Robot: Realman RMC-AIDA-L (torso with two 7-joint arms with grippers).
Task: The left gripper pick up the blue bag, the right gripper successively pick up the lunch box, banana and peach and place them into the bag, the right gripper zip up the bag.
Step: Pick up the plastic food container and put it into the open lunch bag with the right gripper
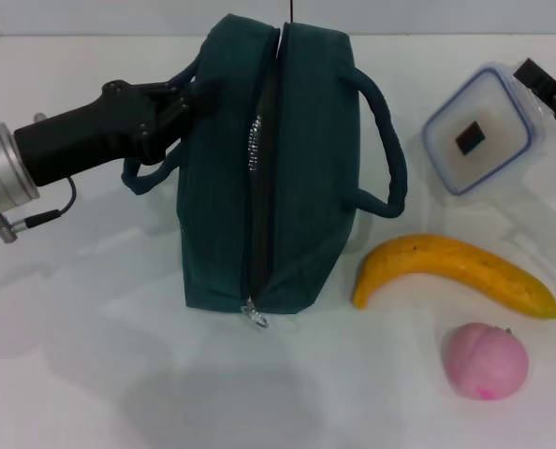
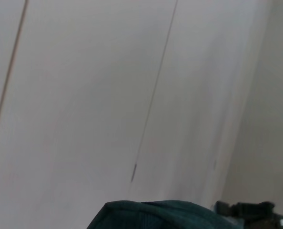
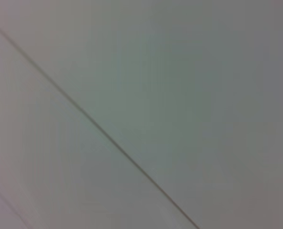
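The blue bag (image 1: 269, 168) stands in the middle of the white table (image 1: 91, 374), and the left gripper (image 1: 186, 98) pinches its handle at about 10 o'clock. The lunch box (image 1: 479, 131) sits at 2 o'clock from the bag, the banana (image 1: 456, 271) at 4 o'clock, and the peach (image 1: 486, 361) below the banana. The right gripper (image 1: 551, 89) is just beside the lunch box, and I cannot tell how its fingers stand.

Left gripper (image 1: 186, 96) at blue bag (image 1: 269, 168); lunch box (image 1: 479, 131), banana (image 1: 456, 269), peach (image 1: 486, 361) alongside.

White tabletop (image 1: 91, 374) glossy, carried soft grey shadows and faint reflections; pale wall (image 1: 119, 17) met table's far edge; wrist views showed plain light wall panels (image 2: 84, 95) split by thin dark seams (image 3: 94, 125).
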